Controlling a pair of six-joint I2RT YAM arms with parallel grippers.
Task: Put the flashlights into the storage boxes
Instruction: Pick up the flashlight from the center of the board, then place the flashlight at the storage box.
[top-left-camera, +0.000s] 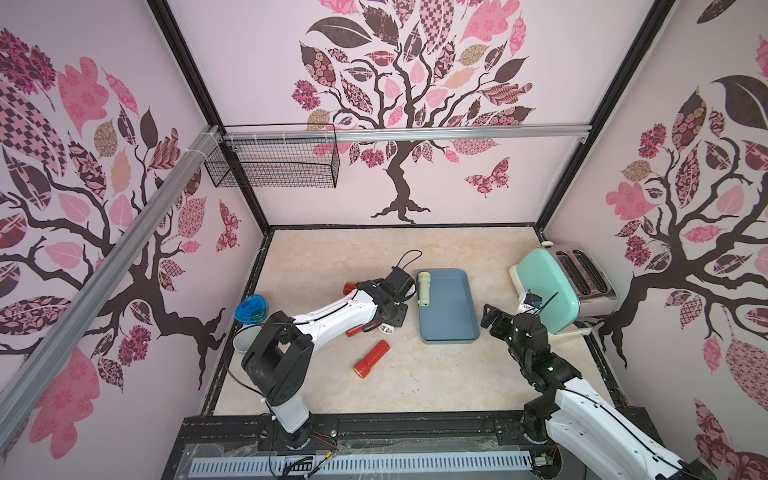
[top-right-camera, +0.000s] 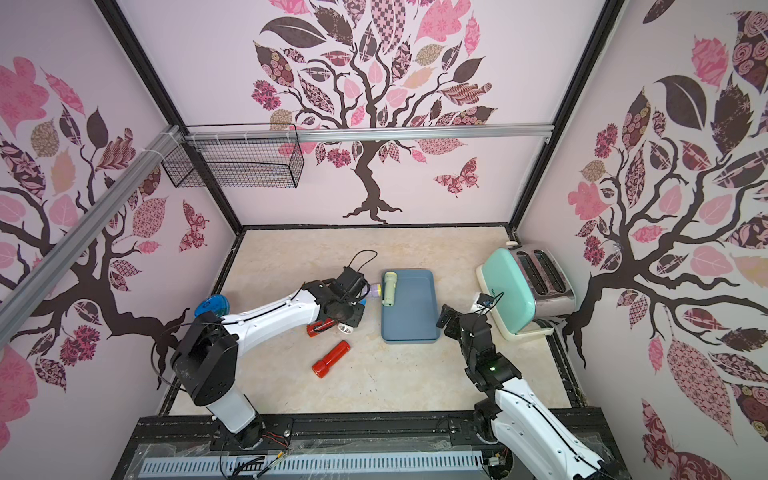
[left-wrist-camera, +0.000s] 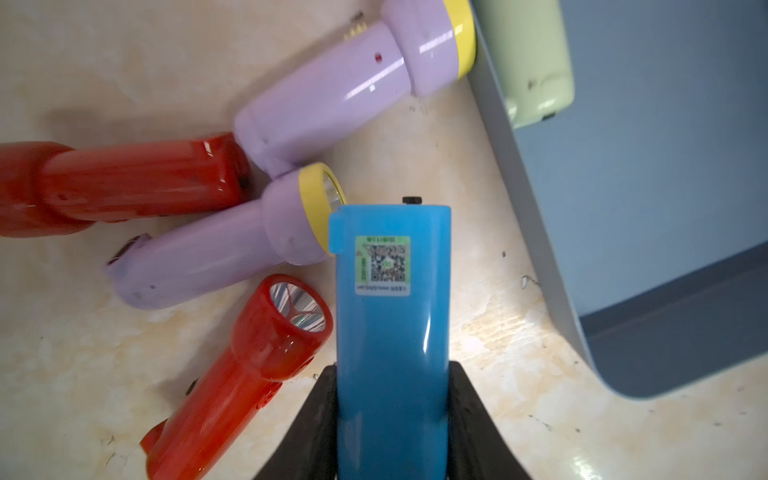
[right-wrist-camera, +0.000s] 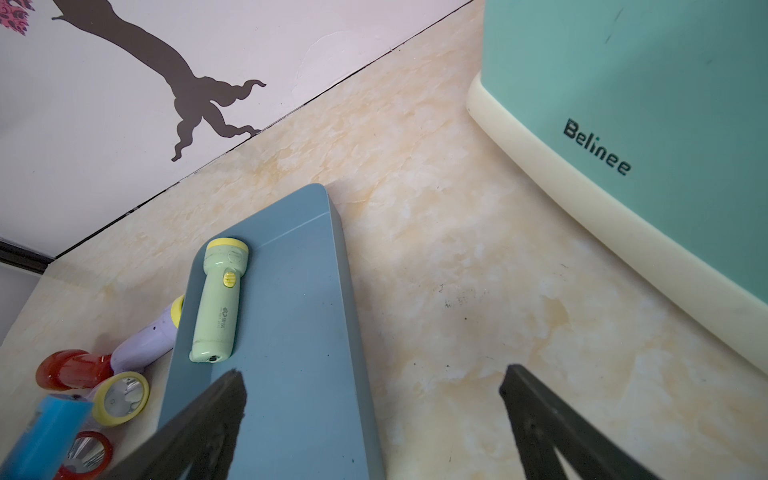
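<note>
Flashlights first: the pale green flashlight (top-left-camera: 424, 289) lies inside the slate-blue tray (top-left-camera: 451, 324), along its left wall with the head toward the back wall. Your left gripper (left-wrist-camera: 392, 370) is clamped on the blue flashlight (left-wrist-camera: 392, 316), its black fingers (left-wrist-camera: 318, 415) pressing both sides of the body. It sits just outside the tray's left wall, over a cluster of four others on the table (top-left-camera: 415, 386). In the left wrist view you can see that cluster: a lilac flashlight (left-wrist-camera: 332, 87) has its yellow head against the tray's outer wall. A second lilac flashlight (left-wrist-camera: 224, 257) lies just beside the blue one. A red flashlight (left-wrist-camera: 124, 183) meets the first lilac one tail to tail, and a second red flashlight (left-wrist-camera: 249, 374) lies nearest the gripper. In both top views a lone red flashlight (top-left-camera: 371, 359) lies apart from the rest, toward the front of the table. Your right gripper (right-wrist-camera: 374, 374) has its jaws spread wide and holds nothing. It hovers by the tray's near right corner, between the tray and the mint-green toaster (top-left-camera: 548, 286).
</note>
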